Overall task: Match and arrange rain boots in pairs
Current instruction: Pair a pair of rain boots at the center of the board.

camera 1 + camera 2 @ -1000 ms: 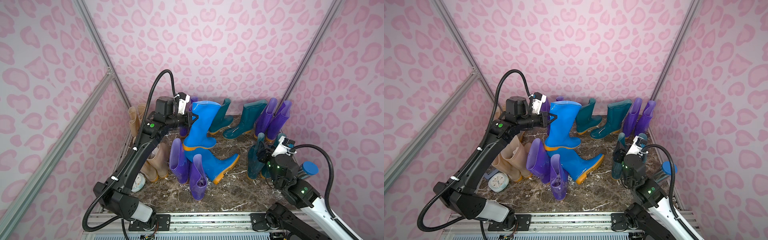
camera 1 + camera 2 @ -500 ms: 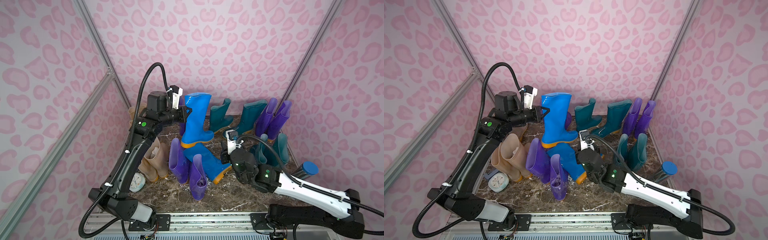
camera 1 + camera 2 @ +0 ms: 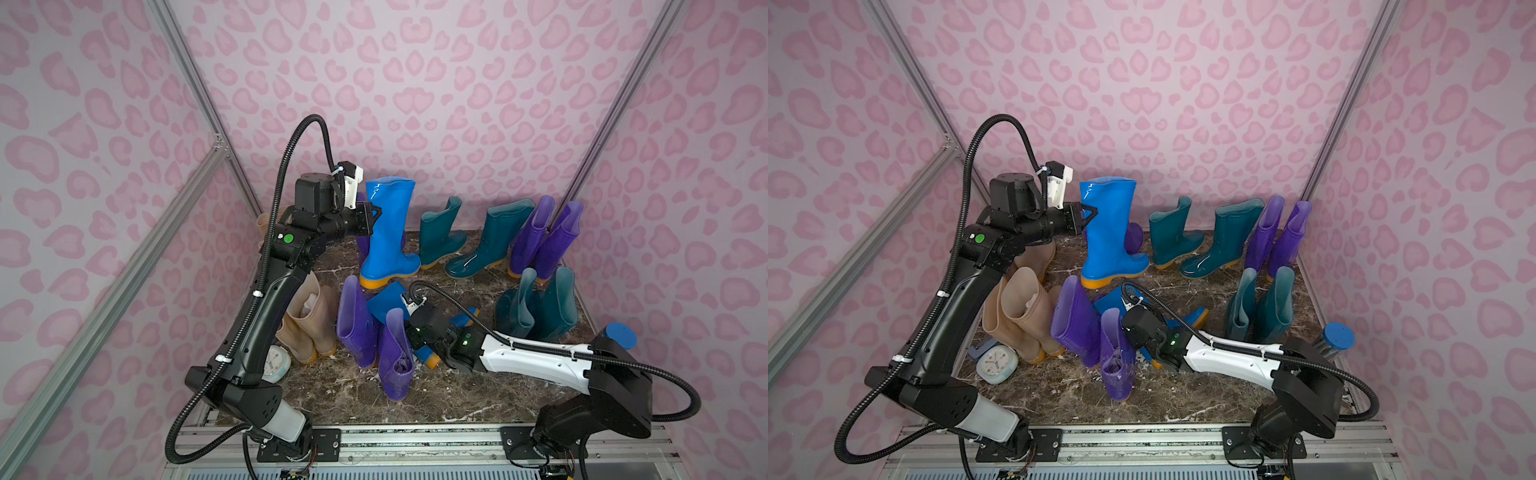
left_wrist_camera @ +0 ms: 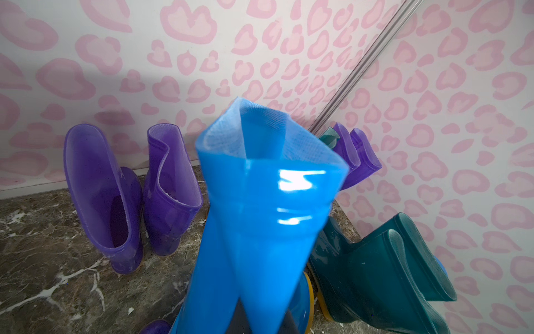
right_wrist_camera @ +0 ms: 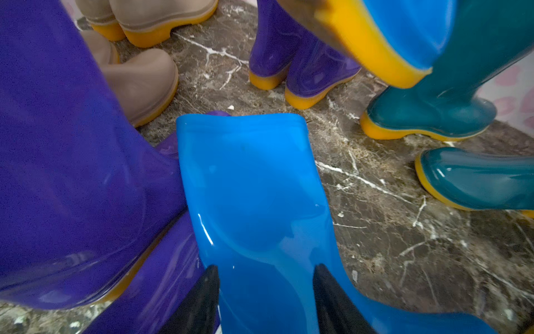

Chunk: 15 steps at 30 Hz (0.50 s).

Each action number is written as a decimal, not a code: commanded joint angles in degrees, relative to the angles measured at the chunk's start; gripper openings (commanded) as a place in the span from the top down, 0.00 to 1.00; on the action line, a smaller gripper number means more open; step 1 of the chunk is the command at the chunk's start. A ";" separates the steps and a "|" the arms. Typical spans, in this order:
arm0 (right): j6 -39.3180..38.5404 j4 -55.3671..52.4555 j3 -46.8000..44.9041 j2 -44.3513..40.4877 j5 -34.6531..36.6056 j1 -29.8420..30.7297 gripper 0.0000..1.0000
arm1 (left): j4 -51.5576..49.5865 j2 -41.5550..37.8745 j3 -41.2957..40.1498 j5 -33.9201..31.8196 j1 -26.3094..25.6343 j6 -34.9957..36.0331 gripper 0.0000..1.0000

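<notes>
**Both blue boots at the grippers**

The left gripper (image 3: 375,216) was seen clamped on the shaft of the upright blue boot (image 3: 386,232), which was pinched flat below the cuff. Its orange sole was seen raised off the marble floor (image 3: 457,390) in the right wrist view.

The right gripper (image 5: 265,267) was held low, jaws apart on either side of the lying blue boot (image 5: 254,188). Whether the shaft was pressed could not be told. Two purple boots (image 3: 357,324) were found just beside the right gripper, touching the lying boot.

Beyond the held boot from the left gripper, two teal boots (image 3: 440,232) and a purple pair (image 3: 544,237) were lined along the back wall. Another purple pair (image 4: 104,188) was seen near the left gripper. A teal pair (image 3: 536,307) stood apart from the right gripper. Beige boots (image 3: 311,320) and a clock (image 3: 276,363) were noted under the left arm.
</notes>
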 commanded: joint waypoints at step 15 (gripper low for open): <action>-12.90 3.15 6.80 12.82 -19.40 -6.49 0.09 | 3.82 0.74 0.92 1.71 0.14 -0.17 0.98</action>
